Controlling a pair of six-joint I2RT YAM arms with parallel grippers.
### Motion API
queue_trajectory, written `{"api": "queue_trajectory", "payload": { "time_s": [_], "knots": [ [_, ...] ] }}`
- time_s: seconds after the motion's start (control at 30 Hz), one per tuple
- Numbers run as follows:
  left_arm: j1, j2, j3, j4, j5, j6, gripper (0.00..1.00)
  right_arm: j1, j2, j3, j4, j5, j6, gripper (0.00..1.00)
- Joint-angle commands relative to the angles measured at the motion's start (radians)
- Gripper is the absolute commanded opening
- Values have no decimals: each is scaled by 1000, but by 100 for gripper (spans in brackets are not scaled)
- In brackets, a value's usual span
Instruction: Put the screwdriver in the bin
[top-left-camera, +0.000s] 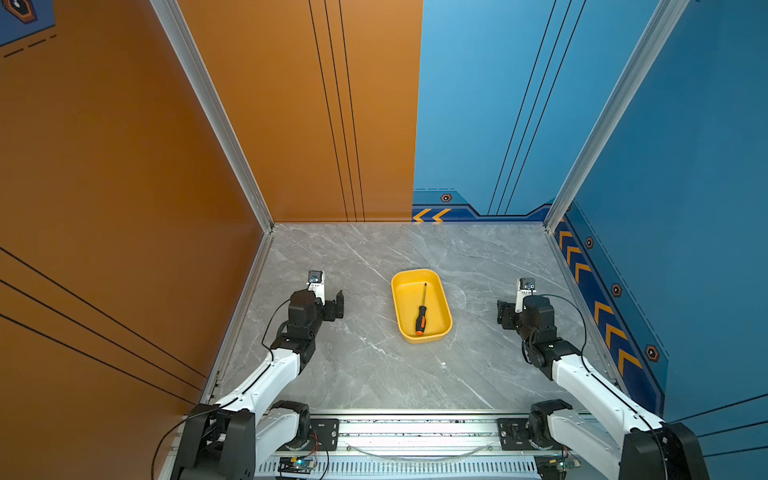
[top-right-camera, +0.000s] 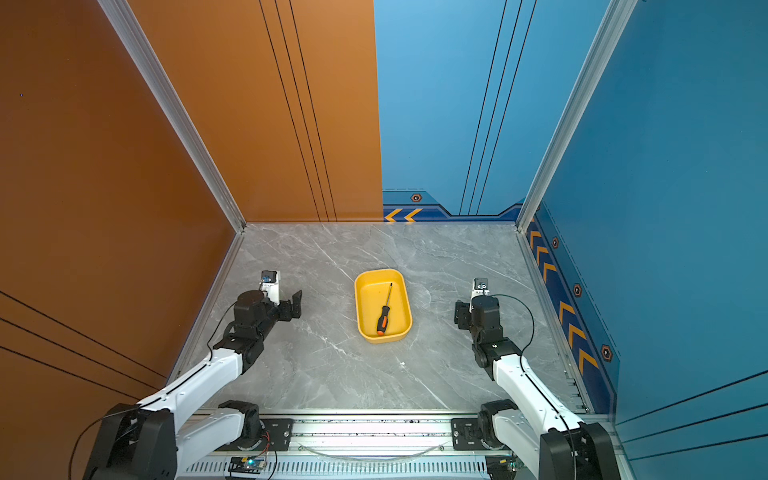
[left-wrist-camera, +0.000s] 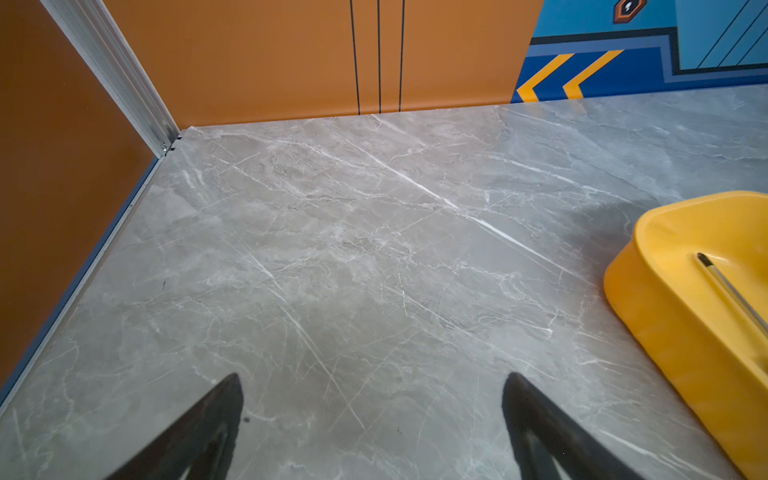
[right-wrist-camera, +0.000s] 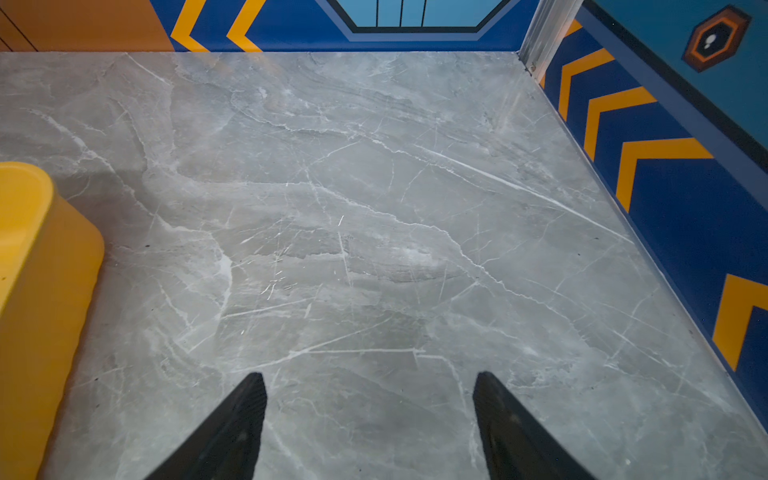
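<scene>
Near tabletop (top-left-camera: 374, 374): bare grey marble between my two arms; nothing lies loose on it.

My left end effector (left-wrist-camera: 374, 378): fingers spread wide with only marble between them, pinching nothing. In both top views it hangs to the left of the bin, well apart from it.

My right end effector (right-wrist-camera: 370, 376): also spread and empty, with bare tabletop between its fingers. It hangs to the right of the bin, well apart from it.

Bin (top-left-camera: 424, 338): the yellow tray sits flat on the tabletop, midway between my end effectors, with its long side running away from me.

Screwdriver (top-left-camera: 422, 309): it lies inside the bin on its floor. The black and orange handle is toward the near wall, and the shaft points to the far end, a little slanted. No part of it hangs over the rim, as far as I can see.

Far tabletop: nothing there up to the back walls.

Step in hand: I judge the placing done, since the tool is in the tray and both my arms are clear of it.

Next move: I think nothing needs grasping. I need only hold both arms off the bin, so that I do not knock it.
</scene>
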Motion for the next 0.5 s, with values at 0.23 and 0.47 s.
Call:
{"api": "queue_trajectory", "payload": {
  "time_s": [0.23,0.47],
  "knots": [
    [107,135,-78,295,0,25,98,-93,213,-108,553,16,-19,77],
    [160,294,-51,443,70,-20,98,-98,350,-69,679,-2,-38,77]
  ]
}}
